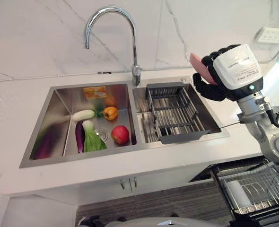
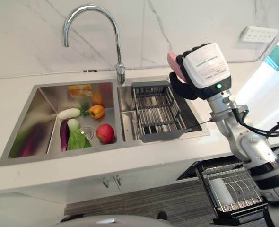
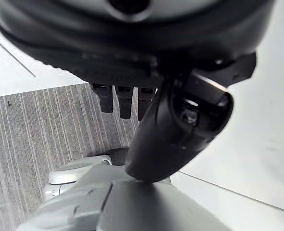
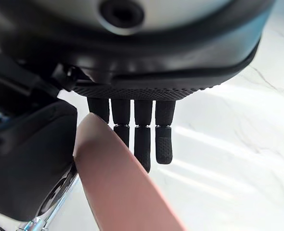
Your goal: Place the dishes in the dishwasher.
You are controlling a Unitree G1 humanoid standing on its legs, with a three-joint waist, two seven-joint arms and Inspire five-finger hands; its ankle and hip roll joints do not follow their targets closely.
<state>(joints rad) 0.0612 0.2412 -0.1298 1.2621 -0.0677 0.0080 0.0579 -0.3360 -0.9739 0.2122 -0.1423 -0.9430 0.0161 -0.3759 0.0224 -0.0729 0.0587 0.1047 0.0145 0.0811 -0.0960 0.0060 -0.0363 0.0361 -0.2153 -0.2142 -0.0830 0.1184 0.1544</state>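
A pink plate (image 1: pixel 196 65), pinched edge-on in the right robot hand (image 1: pixel 210 80) above the sink rack (image 1: pixel 173 112), could slip and drop.

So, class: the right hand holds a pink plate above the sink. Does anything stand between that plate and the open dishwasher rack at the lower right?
Yes, the counter does. The right hand holds the pink plate above the dish rack; the counter edge lies before the dishwasher rack, whose wires hold a white item.

Silver-grey arm, dark right robot hand (image 1: pixel 210 75), white wrist housing w/ green LED, blk cable
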